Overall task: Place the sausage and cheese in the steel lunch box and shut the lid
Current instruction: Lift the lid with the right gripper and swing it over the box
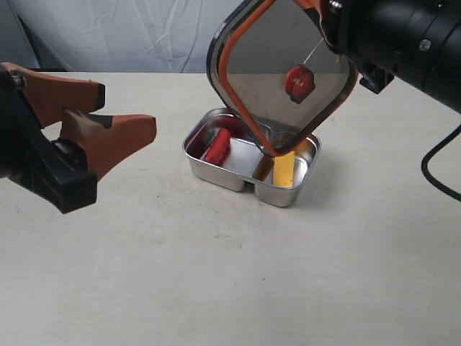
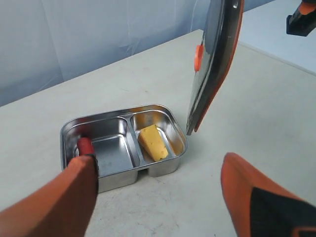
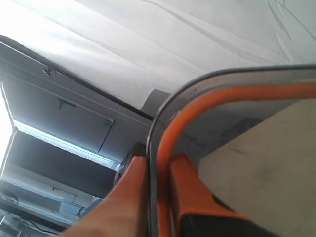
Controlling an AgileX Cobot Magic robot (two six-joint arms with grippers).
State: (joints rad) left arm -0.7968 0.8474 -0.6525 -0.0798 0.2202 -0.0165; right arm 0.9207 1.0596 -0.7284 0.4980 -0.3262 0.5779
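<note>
The steel lunch box (image 1: 216, 175) stands open mid-table. The red sausage (image 1: 217, 146) lies in its left compartment and the yellow cheese (image 1: 284, 171) in the right one. The dark lid (image 1: 281, 68), orange-rimmed with an orange valve, hangs tilted above the box, its low corner just over the divider. My right gripper (image 1: 328, 18) is shut on the lid's upper edge; the right wrist view shows both fingers (image 3: 195, 192) clamped on the rim of the lid (image 3: 163, 128). My left gripper (image 1: 126, 112) is open and empty, left of the box. From the left wrist I see the box (image 2: 123, 177), sausage (image 2: 85, 145), cheese (image 2: 153, 142), lid (image 2: 215, 64) and open gripper (image 2: 158, 168).
A pale cloth backdrop (image 1: 130, 32) hangs behind the beige table (image 1: 216, 274). A black cable (image 1: 432, 173) loops at the right edge. Bare tabletop lies in front of the box and around my left gripper.
</note>
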